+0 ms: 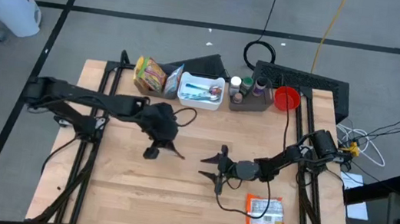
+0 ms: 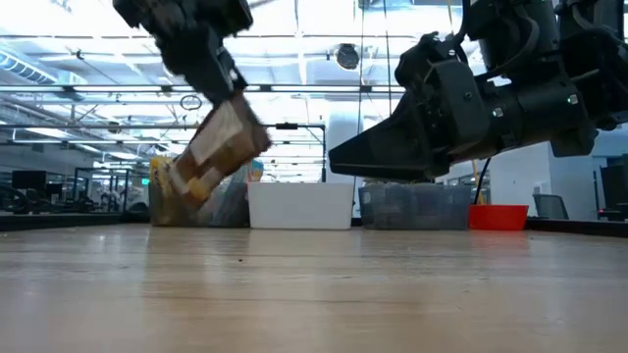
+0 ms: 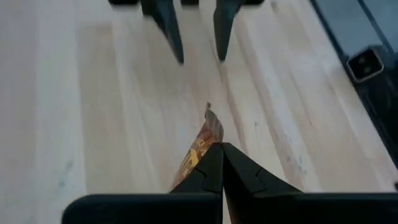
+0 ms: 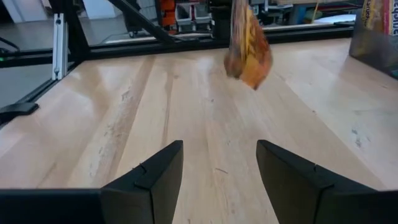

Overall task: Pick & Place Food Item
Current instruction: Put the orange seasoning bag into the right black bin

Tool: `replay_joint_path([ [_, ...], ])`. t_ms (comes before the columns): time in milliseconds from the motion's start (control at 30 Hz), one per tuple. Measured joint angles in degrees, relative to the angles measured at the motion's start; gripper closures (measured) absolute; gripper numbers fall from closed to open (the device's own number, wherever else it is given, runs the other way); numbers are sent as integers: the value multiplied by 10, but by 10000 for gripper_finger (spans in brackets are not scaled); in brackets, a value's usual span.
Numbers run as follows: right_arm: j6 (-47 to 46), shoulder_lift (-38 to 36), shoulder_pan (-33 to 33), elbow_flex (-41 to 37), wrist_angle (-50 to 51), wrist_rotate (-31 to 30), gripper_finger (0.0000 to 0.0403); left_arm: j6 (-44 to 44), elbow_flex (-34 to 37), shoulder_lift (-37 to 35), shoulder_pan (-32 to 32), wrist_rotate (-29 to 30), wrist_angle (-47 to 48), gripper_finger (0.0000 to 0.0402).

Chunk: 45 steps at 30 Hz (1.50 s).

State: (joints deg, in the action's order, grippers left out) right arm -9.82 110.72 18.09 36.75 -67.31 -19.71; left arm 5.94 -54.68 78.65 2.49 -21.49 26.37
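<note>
Left gripper (image 1: pixel 154 152), just left of centre in the high view, clamped tight on the top edge of a snack packet (image 2: pixel 218 147) and holding it up in the air. Shows best in the low view, upper left of frame: packet dangling tilted, clear of the table (image 2: pixel 314 294), nothing under it. Also hanging at the top middle of the right wrist view, orange-brown and blurry.

Right gripper (image 1: pixel 219 169), a bit right of centre in the high view, just hovering with fingers spread, nothing between them. Pointed toward the packet but well apart from it.

Looks like the carry part of the job, pick already done. For doing it well: probably best to keep that pinch firm, since only a thin edge of wrapper is caught and a bag like that could slip or swing. Smooth travel, no jerks, then across to the right gripper, letting go only once its fingers have closed on the packet. Where it goes after that, can't say; white bin (image 1: pixel 200 90) at the upper middle of the high view seems a fair guess. Worth bringing the packet in between the right gripper's fingers too.

Second packet, orange wrapper (image 1: pixel 265 212), lying flat lower right in the high view. Labels: printing on both packets, none of it readable. No brand to report.
</note>
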Motion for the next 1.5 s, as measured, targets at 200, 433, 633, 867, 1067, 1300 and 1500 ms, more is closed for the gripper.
replay_joint_path([
  [200, 1, 0, 0, 0, -17, -2, 206, -2, 0, -47, -31, 33, -45, 401],
  [433, 62, 0, 0, 3, -94, -41, 206, 7, 0, -51, -60, 52, -121, 401],
  [633, 111, -22, 17, 33, -106, -5, 206, 9, 0, -48, -59, 54, -128, 401],
  [867, 135, -25, 10, 85, -60, -11, 206, 0, 0, -46, -59, 56, -129, 401],
  [1067, 133, -25, -13, 154, 56, -11, 206, -2, -1, -37, -59, 66, -131, 401],
  [1300, 127, -25, -16, 167, 77, -11, 206, -1, -1, -33, -59, 66, -123, 401],
  [1500, 124, -25, -16, 167, 76, -11, 216, -1, 0, -33, -59, 86, -110, 401],
])
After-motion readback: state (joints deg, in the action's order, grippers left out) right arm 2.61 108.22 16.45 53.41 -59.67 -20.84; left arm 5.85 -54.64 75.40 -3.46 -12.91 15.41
